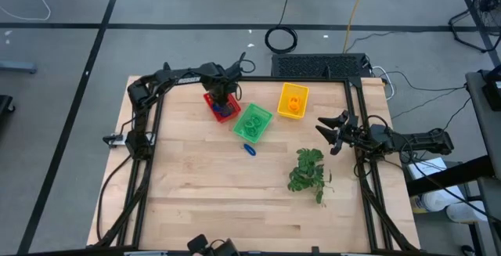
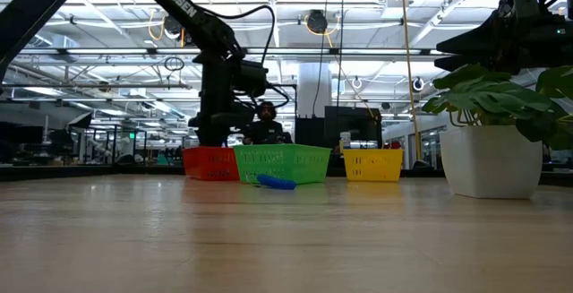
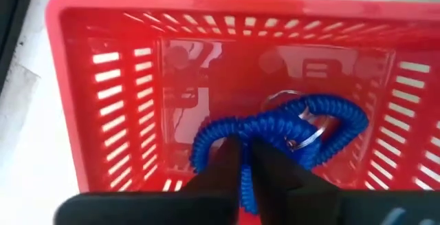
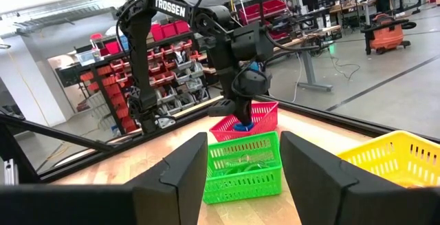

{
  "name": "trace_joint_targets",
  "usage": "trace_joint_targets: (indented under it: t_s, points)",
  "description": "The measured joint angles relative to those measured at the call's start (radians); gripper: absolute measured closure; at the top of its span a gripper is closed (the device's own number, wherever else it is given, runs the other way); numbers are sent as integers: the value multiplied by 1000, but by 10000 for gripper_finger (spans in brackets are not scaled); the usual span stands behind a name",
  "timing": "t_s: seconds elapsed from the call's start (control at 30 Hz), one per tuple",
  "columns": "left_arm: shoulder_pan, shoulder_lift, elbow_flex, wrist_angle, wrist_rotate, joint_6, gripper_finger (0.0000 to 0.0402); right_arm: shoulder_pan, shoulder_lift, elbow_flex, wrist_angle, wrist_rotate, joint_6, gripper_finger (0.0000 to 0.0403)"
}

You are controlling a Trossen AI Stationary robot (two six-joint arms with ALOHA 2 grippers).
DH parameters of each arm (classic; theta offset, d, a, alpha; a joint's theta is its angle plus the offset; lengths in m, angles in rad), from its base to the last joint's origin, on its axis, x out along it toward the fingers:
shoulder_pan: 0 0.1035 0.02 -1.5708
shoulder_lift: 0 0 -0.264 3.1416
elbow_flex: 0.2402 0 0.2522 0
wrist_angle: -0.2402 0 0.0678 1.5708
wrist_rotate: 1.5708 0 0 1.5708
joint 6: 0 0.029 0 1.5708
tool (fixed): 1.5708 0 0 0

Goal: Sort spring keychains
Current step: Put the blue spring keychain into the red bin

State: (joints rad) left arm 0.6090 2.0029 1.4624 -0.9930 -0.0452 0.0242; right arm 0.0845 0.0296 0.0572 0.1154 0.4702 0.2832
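Observation:
A red mesh basket (image 1: 221,109), a green one (image 1: 252,121) and a yellow one (image 1: 292,100) stand in a row at the table's far middle. My left gripper (image 3: 244,173) points down into the red basket (image 3: 124,80), shut on a blue spring keychain (image 3: 282,125). Another blue spring keychain (image 1: 249,149) lies on the wood just in front of the green basket. Green coils show in the green basket and orange ones in the yellow. My right gripper (image 4: 244,142) waits open at the table's right edge, touching nothing. My left gripper pinches one stretch of the blue keychain's coil (image 3: 242,184) between its two fingers, coming from above and pointing down. The rest of the coil and its metal ring (image 3: 306,132) spread out beyond the fingers, inside the red basket's walls. Whether it touches the basket's floor I cannot tell.
A leafy green plant (image 1: 308,171) sits on the table's right half, near my right gripper (image 1: 333,131). Bare wood lies across the near half of the table (image 1: 203,201). Black frame rails run along the table's left and right sides.

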Motion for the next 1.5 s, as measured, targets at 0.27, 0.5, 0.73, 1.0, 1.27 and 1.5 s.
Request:
trace_joint_targets:
  t_s: [0.27, 0.5, 0.73, 1.0, 1.27, 1.5]
  points:
    - [0, 0, 0, -4, 4, -22, 298, 0, 0, 0, 0, 0, 0, 232]
    - [0, 0, 1, 1, 26, -26, 196, 0, 0, 0, 0, 0, 0, 232]
    - [-1, -11, 1, 0, 26, -21, 99, 0, 0, 0, 0, 0, 0, 232]
    - [-7, -93, 1, -5, 18, -10, 67, 0, 0, 0, 0, 0, 0, 232]
    - [-80, -215, 1, -61, 18, 0, 66, 0, 0, 0, 0, 0, 0, 232]
    - [-198, -331, 2, -133, 19, -56, 66, 0, 0, 0, 0, 0, 0, 232]
